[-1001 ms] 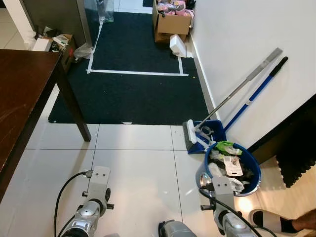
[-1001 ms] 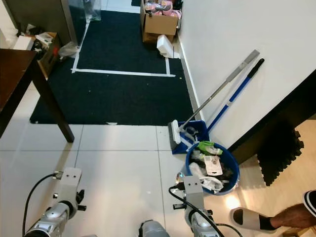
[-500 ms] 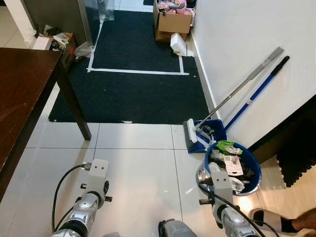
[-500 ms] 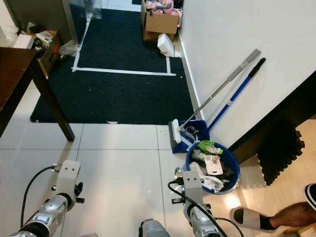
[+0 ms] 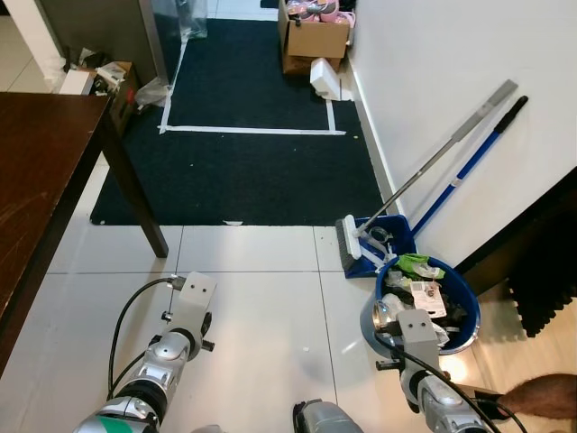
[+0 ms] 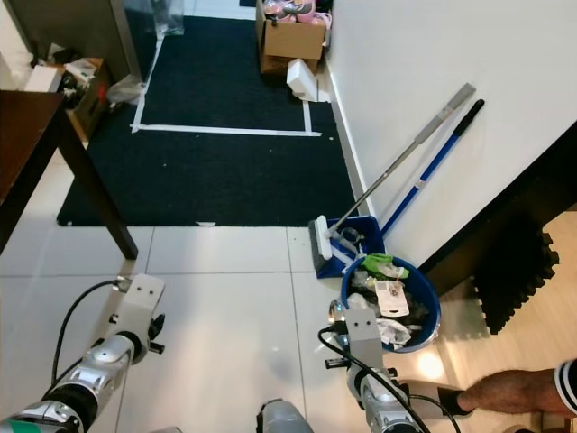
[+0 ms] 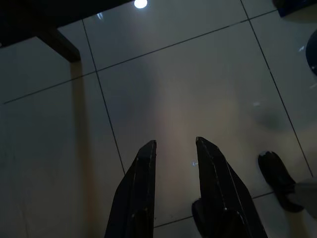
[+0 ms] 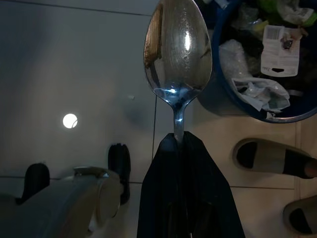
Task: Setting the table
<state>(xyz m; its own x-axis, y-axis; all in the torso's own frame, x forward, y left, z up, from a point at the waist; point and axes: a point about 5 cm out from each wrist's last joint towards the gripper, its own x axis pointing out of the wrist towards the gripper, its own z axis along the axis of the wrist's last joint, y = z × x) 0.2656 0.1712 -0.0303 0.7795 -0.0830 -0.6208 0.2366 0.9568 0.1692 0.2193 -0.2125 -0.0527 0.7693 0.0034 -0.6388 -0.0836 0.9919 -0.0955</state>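
The right end effector (image 8: 181,144) is clamped on the thin handle of a shiny silver metal spoon (image 8: 177,47), bowl pointing out ahead of the fingers, carried low over the white tiled floor (image 5: 261,298) beside a round blue plastic bin full of rubbish (image 5: 460,302). The left end effector (image 7: 173,146) hangs with its 2 black fingers slightly parted and nothing between them. The step in hand looks like carrying the spoon to the dark brown wooden worktop (image 5: 36,171) on the robot's left, so the grip should stay firm and the spoon level while the body turns left. The open tiles toward the worktop give good room; its corner and slanted dark leg (image 5: 135,194) are the edges to clear. On the right, the bin, a blue dustpan (image 5: 383,239) with 2 long handles leaning on the white wall (image 5: 433,81), and a person's sandalled foot (image 8: 270,156) crowd the space, so swinging right risks a knock.
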